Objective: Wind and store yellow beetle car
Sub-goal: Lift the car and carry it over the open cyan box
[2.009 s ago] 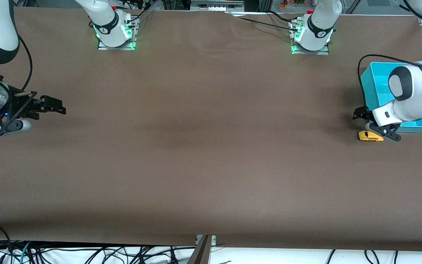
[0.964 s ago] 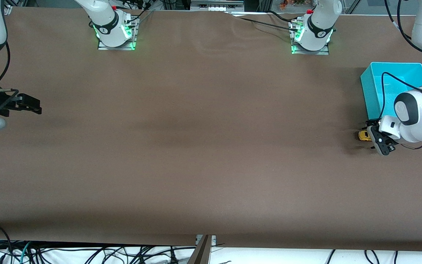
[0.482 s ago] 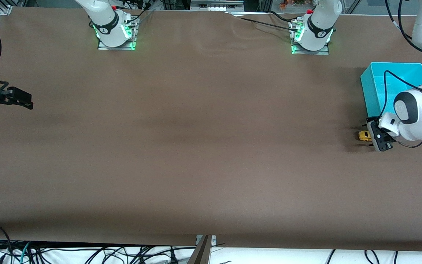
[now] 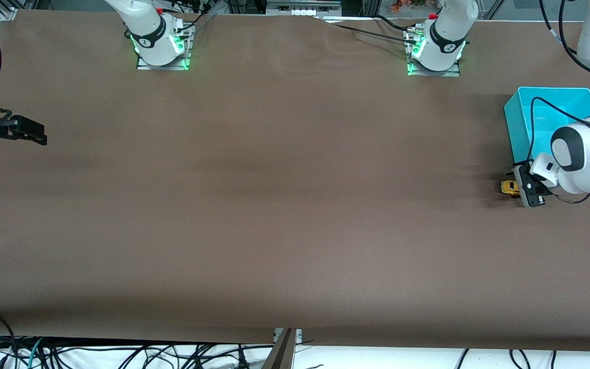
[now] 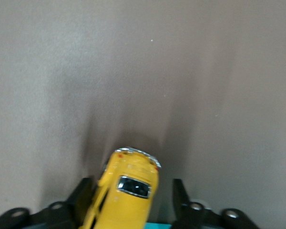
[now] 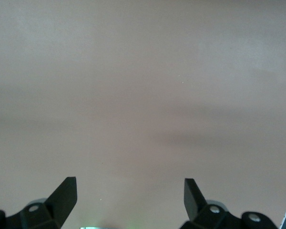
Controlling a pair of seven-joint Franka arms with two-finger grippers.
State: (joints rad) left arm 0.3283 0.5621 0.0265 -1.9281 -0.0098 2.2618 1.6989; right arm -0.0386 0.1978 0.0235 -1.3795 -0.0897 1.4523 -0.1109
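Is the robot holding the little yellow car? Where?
Not yet. The left end effector straddles the yellow beetle car by its sides, with a gap at one finger. The right end effector holds nothing.

Even overhead light, soft shadows, wrist blur

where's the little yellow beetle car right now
The small yellow beetle-shaped toy car sits on the brown table at the left arm's end, between the left claw's fingers, nearer the front camera than the teal bin.
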